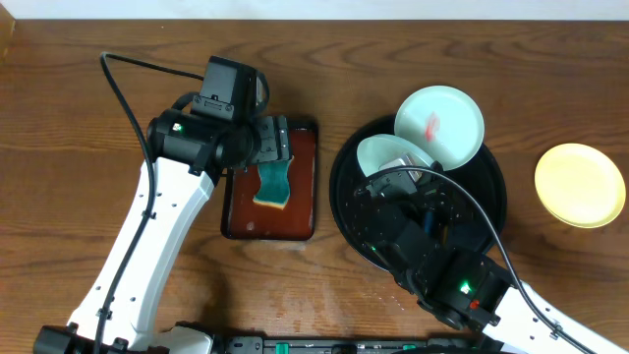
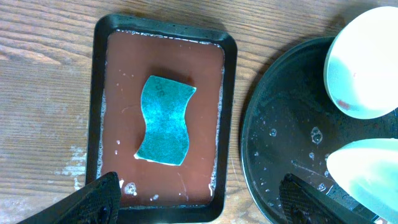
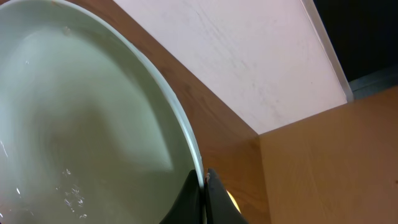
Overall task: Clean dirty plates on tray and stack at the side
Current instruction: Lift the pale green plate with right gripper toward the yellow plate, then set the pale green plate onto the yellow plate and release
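Plates [image 1: 439, 123]: one white on black tray [image 1: 486, 197], one held above it | sponge [image 1: 273, 185] in red-brown tray [image 1: 303, 177] | left gripper [image 2: 199, 182] wide | right gripper [image 3: 204, 177] clamps white plate [image 3: 74, 124]

On the overhead view the small tray [image 1: 300, 211] lies left of the big tray [image 1: 489, 182], near it but apart, and the sponge [image 1: 273, 184] lies in it. My left gripper [image 2: 199, 202] hangs above the small tray's far end, jaws spread. One plate [image 1: 439, 126] rests on the big tray's far rim. A second plate [image 1: 385, 154] stands tilted over its left part, rim pinched in my right gripper [image 3: 204, 186]. The third plate [image 1: 580, 184] lies on the table [image 1: 79, 118], right of the big tray and apart from it.
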Motion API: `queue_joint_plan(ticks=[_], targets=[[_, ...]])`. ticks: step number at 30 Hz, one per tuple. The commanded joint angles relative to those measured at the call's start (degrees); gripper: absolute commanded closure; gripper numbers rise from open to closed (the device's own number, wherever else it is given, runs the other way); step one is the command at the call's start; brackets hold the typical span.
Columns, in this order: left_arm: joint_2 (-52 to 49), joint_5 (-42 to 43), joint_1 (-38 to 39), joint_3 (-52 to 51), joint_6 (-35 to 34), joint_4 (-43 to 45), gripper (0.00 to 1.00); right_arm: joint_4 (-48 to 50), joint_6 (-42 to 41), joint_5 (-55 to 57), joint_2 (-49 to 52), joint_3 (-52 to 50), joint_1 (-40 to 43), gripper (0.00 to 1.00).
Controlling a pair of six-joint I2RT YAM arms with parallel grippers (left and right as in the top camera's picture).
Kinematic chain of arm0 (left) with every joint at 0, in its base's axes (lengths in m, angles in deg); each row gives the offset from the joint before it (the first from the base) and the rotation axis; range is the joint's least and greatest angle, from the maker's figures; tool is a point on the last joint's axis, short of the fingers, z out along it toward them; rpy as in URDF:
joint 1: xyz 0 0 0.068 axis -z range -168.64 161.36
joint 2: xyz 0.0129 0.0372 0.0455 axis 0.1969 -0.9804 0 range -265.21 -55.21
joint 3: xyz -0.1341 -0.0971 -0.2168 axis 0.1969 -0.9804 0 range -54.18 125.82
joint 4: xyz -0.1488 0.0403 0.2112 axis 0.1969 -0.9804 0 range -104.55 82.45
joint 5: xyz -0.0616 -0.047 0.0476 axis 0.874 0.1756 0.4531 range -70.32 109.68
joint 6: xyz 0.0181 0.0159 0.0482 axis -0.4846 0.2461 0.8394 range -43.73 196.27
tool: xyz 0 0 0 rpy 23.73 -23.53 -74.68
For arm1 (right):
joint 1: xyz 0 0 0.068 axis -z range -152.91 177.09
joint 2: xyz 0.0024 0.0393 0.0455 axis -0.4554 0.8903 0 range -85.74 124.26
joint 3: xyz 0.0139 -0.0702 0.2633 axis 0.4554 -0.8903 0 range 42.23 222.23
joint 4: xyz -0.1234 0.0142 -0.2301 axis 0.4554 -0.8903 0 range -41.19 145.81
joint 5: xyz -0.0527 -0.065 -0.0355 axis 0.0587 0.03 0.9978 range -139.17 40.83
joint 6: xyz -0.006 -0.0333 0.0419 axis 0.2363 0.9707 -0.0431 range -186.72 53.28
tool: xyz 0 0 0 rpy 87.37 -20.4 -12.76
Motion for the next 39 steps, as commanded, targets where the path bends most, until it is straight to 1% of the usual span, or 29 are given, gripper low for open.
queue_joint_plan(ticks=[1,4,9,12,15,18,22,26,29,32,34,36,39], targets=[[0.17,0.52,0.02,0.42,-0.28,-0.13,0.18,0.2,-0.09,1.88,-0.48,0.31,-0.55,0.99],[0.17,0.52,0.02,0.42,-0.28,-0.13,0.18,0.2,-1.81,1.86,-0.48,0.31,-0.35,0.99],[0.17,0.52,0.02,0.42,-0.28,-0.13,0.18,-0.48,-9.84,0.94,-0.46,0.28,3.45,0.99],[0.17,0.52,0.02,0.42,-0.28,-0.13,0.18,-0.81,-11.85,-3.54,-0.46,0.28,8.48,0.99],[0.17,0.52,0.02,0.42,-0.28,-0.13,0.18,-1.09,-13.84,-12.55,-0.44,0.28,16.24,0.99],[0.17,0.52,0.02,0.42,-0.28,-0.13,0.18,-1.36,-15.08,-24.41,-0.2,0.28,26.45,0.99],[0.17,0.52,0.02,0.42,-0.28,-0.13,0.18,-1.2,-22.1,-35.63,-0.31,0.28,41.42,0.99],[0.17,0.52,0.02,0.42,-0.28,-0.13,0.18,0.28,-24.76,-54.01,0.37,0.28,59.71,0.99],[0.17,0.52,0.02,0.42,-0.31,-0.13,0.18,2.05,-29.51,-64.32,2.93,0.28,74.77,0.99],[0.17,0.52,0.02,0.42,-0.28,-0.13,0.18,3.28,-36.15,-67.43,7.37,0.28,86.66,0.99],[0.17,0.52,0.02,0.42,-0.28,-0.13,0.18,4.33,-39.63,-67.38,11.06,0.28,92.61,0.99],[0.17,0.52,0.02,0.42,-0.28,-0.13,0.18,6.45,-39.93,-67.34,14.97,0.28,96.78,0.99],[0.17,0.52,0.02,0.42,-0.28,-0.13,0.18,9.27,-39.93,-65.94,20.13,0.28,100.52,0.99]])
